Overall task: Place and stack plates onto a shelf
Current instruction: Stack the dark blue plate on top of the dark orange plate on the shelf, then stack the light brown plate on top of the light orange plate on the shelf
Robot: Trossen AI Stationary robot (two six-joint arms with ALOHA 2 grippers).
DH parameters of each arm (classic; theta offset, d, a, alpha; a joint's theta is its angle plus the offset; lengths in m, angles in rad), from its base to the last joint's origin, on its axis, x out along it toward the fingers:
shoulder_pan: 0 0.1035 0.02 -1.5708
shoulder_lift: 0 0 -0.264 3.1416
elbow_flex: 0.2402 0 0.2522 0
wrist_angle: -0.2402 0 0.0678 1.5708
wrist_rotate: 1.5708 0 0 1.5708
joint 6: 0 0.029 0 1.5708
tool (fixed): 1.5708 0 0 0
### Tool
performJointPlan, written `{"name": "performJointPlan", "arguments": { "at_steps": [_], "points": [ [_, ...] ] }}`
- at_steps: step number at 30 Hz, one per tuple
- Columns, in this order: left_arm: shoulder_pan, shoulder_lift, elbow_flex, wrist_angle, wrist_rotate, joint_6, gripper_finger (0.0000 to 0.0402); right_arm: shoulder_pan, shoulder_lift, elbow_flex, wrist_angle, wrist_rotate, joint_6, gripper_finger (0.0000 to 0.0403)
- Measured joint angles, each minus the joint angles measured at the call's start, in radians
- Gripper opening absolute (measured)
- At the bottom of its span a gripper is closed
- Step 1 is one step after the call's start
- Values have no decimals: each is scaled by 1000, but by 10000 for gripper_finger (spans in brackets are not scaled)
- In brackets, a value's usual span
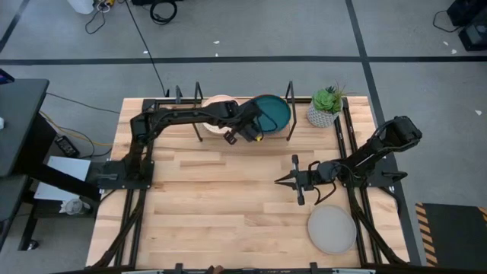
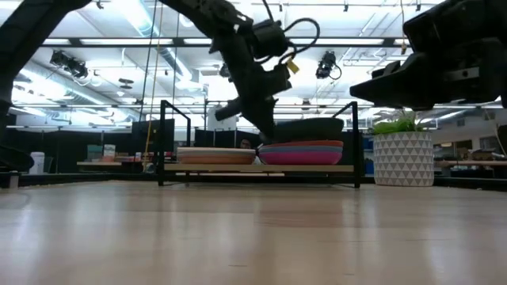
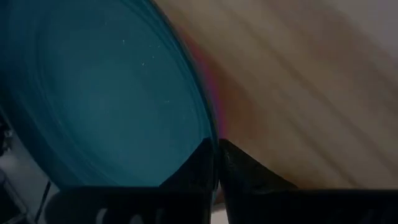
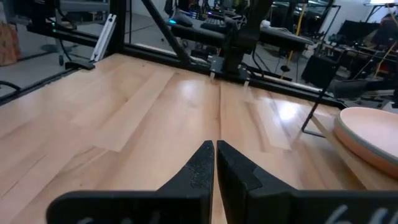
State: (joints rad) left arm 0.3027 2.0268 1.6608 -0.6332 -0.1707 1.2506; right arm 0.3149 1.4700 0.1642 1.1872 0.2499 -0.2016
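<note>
**Teal plate at the shelf, grey plate left on the worktop**

Although the views take in plates, shelf and planter, no brand, label or writing can be read on any of them. The left arm reaches from the worktop's left edge along its far edge, elbow folded, wrist bent down over the shelf (image 1: pixel 199 114). The left gripper (image 1: pixel 245 131) has its jaws pressed narrow on the near rim of the dark teal plate (image 1: pixel 272 112), which is tilted, its near side raised, above the right-hand stack (image 2: pixel 301 152) on the shelf; whether its far rim touches the stack cannot be told. That stack shows magenta, blue and orange rims in the low view. A second, lower stack (image 2: pixel 215 156), cream-pink on top, lies on the shelf's left half. The right arm stretches from the right edge toward the worktop's middle, forearm nearly level, and the right gripper (image 1: pixel 288 181) hangs over bare wood with its jaws together, holding nothing. A grey plate (image 1: pixel 331 229) lies flat near the front right corner. A potted green plant (image 1: pixel 325 106) in a white patterned planter stands just right of the shelf at the far edge.
</note>
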Motion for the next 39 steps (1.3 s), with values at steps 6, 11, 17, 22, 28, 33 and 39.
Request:
{"name": "performJointPlan", "arguments": {
  "at_steps": [6, 11, 17, 22, 28, 33, 39],
  "points": [
    [42, 16, 1, 66, -10, -14, 53, 0, 0, 0, 6, 69, -11, 25],
    [61, 17, 1, 53, -11, -41, 97, 0, 0, 0, 17, 95, -19, 25],
    [46, -19, 1, 29, -26, -203, 120, -9, 0, 0, 18, 108, -23, 25],
    [30, -28, 1, -15, -66, -314, 121, -10, 0, 0, 19, 109, -32, 25],
    [6, -31, 1, -87, -26, -576, 120, -11, 0, 0, 19, 109, -37, 25],
    [-68, -31, 1, -243, 173, -734, 105, -10, 0, 0, 17, 109, -76, 25],
    [-196, -31, 1, -387, 297, -821, 84, -10, 0, 0, 16, 128, -97, 25]
  ]
}}
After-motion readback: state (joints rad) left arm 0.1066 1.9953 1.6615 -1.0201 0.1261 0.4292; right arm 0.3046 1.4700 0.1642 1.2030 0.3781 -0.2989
